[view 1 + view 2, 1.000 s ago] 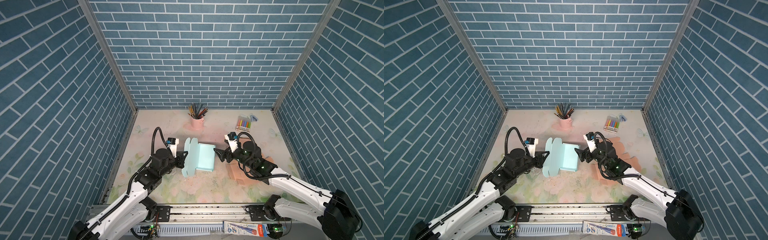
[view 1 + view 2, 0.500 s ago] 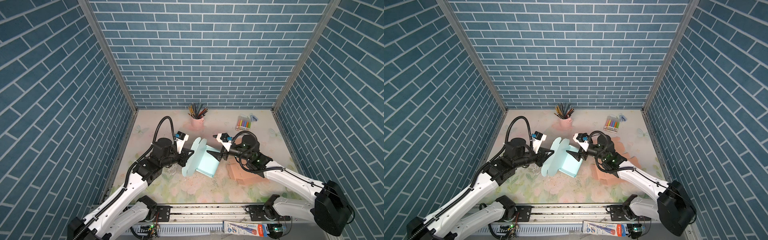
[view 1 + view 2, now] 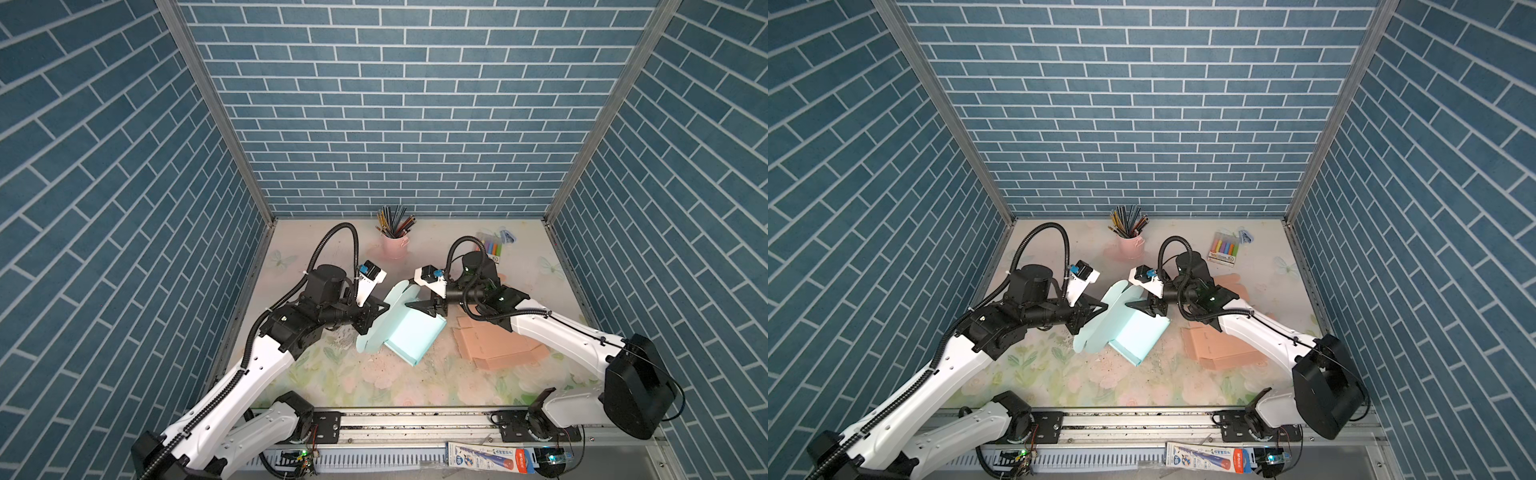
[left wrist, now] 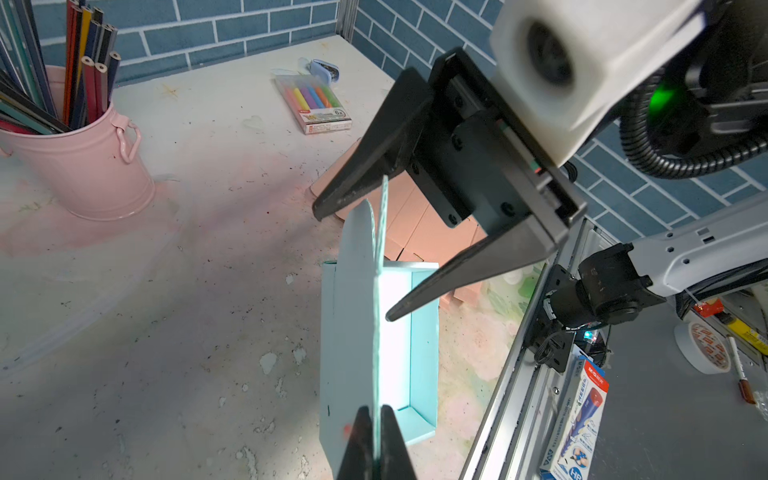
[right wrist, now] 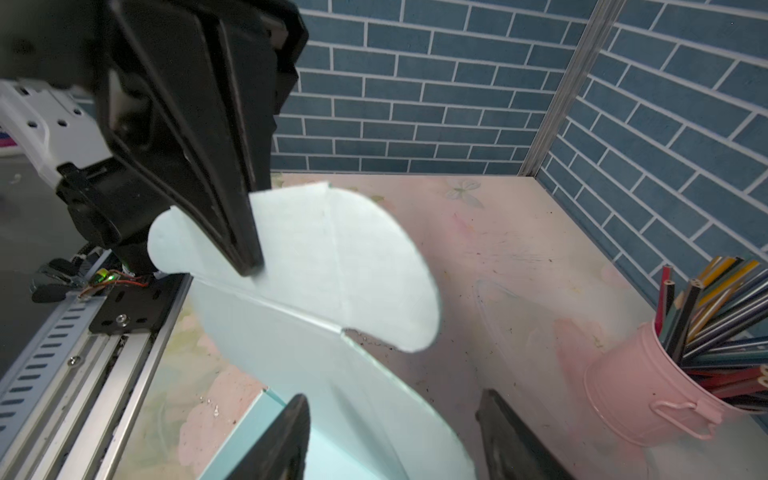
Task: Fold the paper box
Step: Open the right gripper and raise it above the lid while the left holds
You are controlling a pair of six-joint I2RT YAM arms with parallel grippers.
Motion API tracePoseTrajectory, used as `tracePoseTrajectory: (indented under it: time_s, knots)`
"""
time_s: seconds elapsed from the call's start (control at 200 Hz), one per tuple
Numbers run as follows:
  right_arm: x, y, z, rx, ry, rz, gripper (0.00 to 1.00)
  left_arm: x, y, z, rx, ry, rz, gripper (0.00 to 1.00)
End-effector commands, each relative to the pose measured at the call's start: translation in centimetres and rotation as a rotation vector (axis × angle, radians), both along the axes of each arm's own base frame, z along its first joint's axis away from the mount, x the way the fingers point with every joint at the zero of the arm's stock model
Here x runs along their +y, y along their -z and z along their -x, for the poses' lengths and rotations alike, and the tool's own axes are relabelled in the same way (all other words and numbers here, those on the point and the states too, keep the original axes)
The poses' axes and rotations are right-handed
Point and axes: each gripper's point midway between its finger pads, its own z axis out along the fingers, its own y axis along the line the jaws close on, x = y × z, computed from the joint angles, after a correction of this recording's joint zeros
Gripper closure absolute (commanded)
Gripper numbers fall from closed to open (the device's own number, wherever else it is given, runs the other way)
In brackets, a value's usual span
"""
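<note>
The left claw (image 4: pixel 375 415) is pressed together on the thin edge of the rounded flap (image 5: pixel 332 257) of the light blue paper box (image 3: pixel 409 336). The flap stands upright in this pinch. Directly in front of its tips, the right claw (image 4: pixel 353 266) faces it with its two fingers spread wide. The top edge of the flap rises between these fingers, but I cannot tell if either finger touches the paper.

Under the right claw is the tray part of the box. It hangs above the flowered table (image 3: pixel 332 386) with its inside turned up, and both top views show it between the two claws.

Behind the right claw, partly under its arm, a flat pink cardboard sheet (image 3: pixel 494 345) lies just beside the box. Beyond both claws, near the back wall, stands a pink bucket (image 3: pixel 392 245) full of pencils. A pack of coloured markers (image 3: pixel 492 247) lies farther behind the right claw.
</note>
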Motion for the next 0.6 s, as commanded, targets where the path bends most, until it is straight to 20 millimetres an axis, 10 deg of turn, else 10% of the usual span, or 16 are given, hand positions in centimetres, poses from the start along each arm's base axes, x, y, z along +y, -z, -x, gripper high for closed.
tracePoseTrajectory:
  time_s: [0.0, 0.595]
  knots:
    - [-0.1, -0.2, 0.9, -0.029, -0.062, 0.012, 0.44, 0.1, -0.4, 0.0, -0.034, 0.021, -0.03, 0.97]
    - [-0.4, 0.8, 0.4, -0.022, -0.029, 0.042, 0.86, 0.6, 0.5, -0.5, -0.048, -0.018, -0.088, 0.96]
